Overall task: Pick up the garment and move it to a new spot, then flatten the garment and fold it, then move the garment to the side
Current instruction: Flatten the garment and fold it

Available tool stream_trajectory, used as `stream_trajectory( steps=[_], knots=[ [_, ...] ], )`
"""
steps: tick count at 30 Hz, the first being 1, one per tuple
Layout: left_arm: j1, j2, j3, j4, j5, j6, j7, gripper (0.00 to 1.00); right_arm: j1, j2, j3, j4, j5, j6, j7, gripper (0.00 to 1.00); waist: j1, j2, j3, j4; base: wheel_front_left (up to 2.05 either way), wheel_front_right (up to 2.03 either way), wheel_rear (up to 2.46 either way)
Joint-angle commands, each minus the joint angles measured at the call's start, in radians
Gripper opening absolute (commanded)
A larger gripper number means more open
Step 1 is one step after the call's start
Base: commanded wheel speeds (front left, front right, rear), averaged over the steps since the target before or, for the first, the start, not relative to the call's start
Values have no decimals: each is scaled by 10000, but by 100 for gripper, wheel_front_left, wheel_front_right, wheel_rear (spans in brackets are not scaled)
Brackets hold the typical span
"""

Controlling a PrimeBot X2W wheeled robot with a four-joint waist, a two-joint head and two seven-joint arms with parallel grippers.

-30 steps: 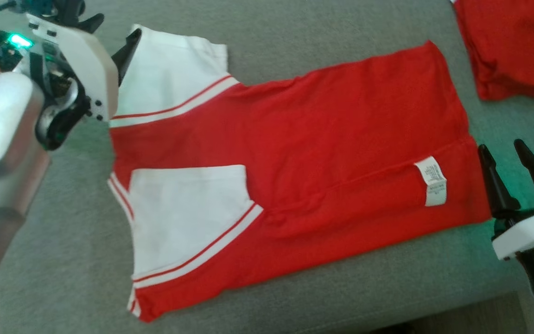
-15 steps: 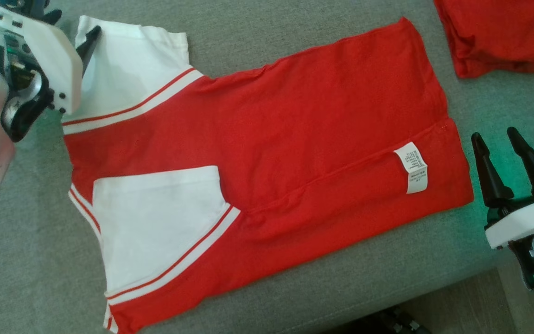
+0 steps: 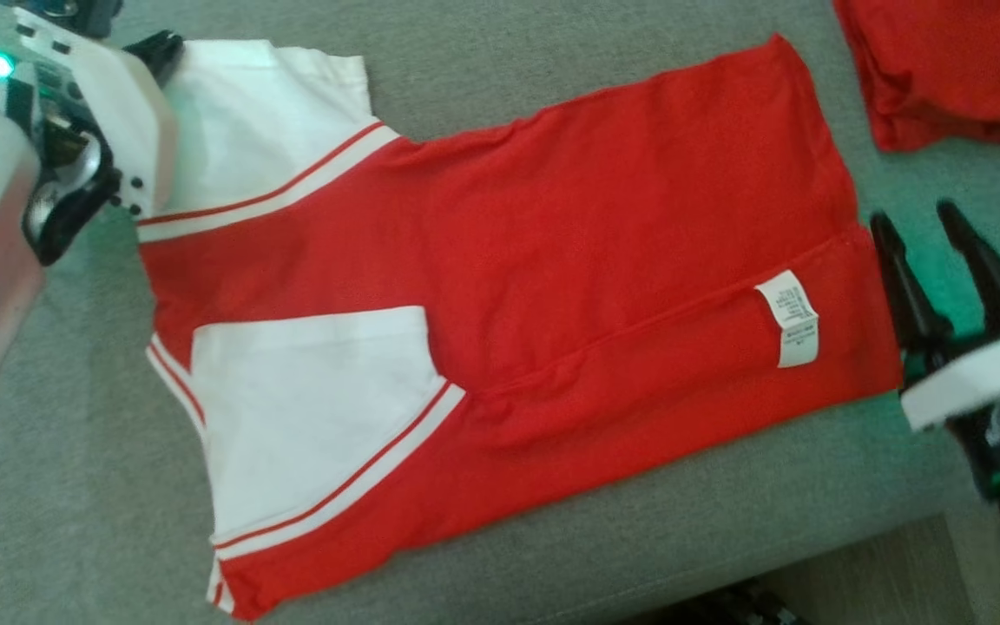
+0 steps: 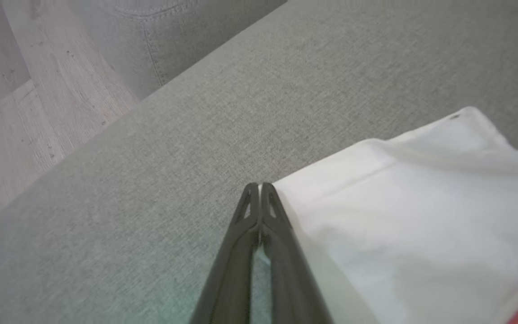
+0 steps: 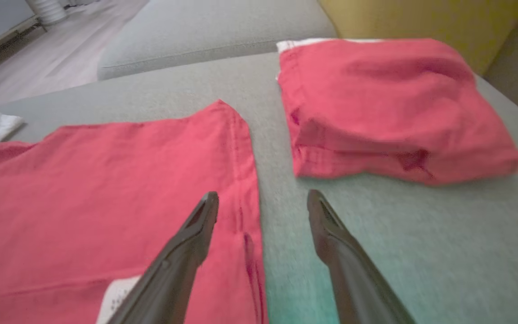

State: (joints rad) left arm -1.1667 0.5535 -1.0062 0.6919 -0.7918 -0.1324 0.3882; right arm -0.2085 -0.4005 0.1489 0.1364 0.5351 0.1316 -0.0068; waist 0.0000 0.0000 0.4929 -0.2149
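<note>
Red-and-white T-shirt (image 3: 552, 260) laid flat across a grey upholstered seat (image 3: 509, 52), a gripper at each end.

The shirt lies collar end to the left and hem to the right, with one white sleeve (image 3: 266, 121) spread at the top and the other sleeve (image 3: 309, 417) folded in over the red body. A white care label (image 3: 788, 317) sits near the hem. The left gripper (image 3: 157, 48) is at the upper sleeve's outer edge, only its dark tip showing past the white housing. The right gripper (image 3: 912, 213) stands just beside the hem, fingers spread apart. Another red garment (image 3: 951, 69) lies bunched at the top right, apart from the shirt. A strip of floor (image 3: 865, 564) shows below the seat's edge.
</note>
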Motion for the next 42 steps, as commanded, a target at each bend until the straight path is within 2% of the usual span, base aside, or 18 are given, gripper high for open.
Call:
stream_trajectory(
  steps=[1, 6, 13, 18, 24, 26, 27, 28, 29, 30, 31, 32, 37, 42],
  knots=[
    [-662, 389, 246, -287, -4, 18, -205, 0, -403, -489, 188, -350, 78, -9, 158, 100, 0, 0, -123, 166, 0, 0, 0],
    [-866, 277, -177, -585, -80, 18, -603, 0, -1824, -777, 767, 257, 222, -9, 1502, 100, 0, 0, -285, 562, 0, 0, 0],
    [-1325, 224, -813, -1144, -117, 18, -1011, 0, -4195, -689, 1382, 2519, -243, -9, 2824, 100, 0, 0, -318, 1132, 0, 0, 0],
    [-1577, 240, -1192, -1497, -184, 18, -1227, 0, -5421, -619, 1942, 4024, -818, -9, 3166, 100, 0, 0, -254, 1428, 0, 0, 0],
    [-1662, 262, -1578, -1618, -285, 18, -1456, 0, -6045, -522, 2633, 5231, -821, -9, 3275, 100, 0, 0, -330, 1626, 0, 0, 0],
    [-1657, 280, -1690, -1605, -333, 18, -1529, 0, -6150, -532, 2831, 5452, -760, -9, 3194, 75, 0, 0, -368, 1648, 0, 0, 0],
    [-1654, 289, -1742, -1593, -360, 18, -1568, 0, -6192, -542, 2928, 5541, -719, -9, 3144, 53, 0, 0, -388, 1658, 0, 0, 0],
    [-1651, 295, -1792, -1576, -386, 18, -1611, 0, -6230, -566, 3025, 5628, -696, -9, 3098, 44, 0, 0, -408, 1670, 0, 0, 0],
    [-1644, 301, -1841, -1553, -415, 18, -1653, 0, -6262, -580, 3128, 5719, -659, -9, 3087, 29, 0, 0, -428, 1680, 0, 0, 0],
    [-1644, 301, -1841, -1553, -415, 18, -1653, 0, -6262, -580, 3128, 5719, -659, -9, 3087, 29, 0, 0, -428, 1680, 0, 0, 0],
    [-1639, 305, -1886, -1526, -445, 18, -1691, 0, -6292, -586, 3205, 5808, -597, -9, 3081, 18, 0, 0, -446, 1691, 0, 0, 0],
    [-1637, 309, -1928, -1494, -471, 18, -1731, 0, -6321, -591, 3275, 5885, -544, -9, 3061, 0, 0, 0, -463, 1699, 0, 0, 0],
    [-1631, 327, -2107, -1289, -480, 17, -2079, 0, -6511, -645, 3496, 6119, -371, -9, 2749, 0, 0, 0, -580, 1733, 0, 0, 0],
    [-1799, 263, -2026, -854, -79, 78, -3235, 0, -6837, -599, 3255, 6317, -182, -9, 1916, 0, 0, 0, -746, 1756, 0, 0, 0]
  ],
)
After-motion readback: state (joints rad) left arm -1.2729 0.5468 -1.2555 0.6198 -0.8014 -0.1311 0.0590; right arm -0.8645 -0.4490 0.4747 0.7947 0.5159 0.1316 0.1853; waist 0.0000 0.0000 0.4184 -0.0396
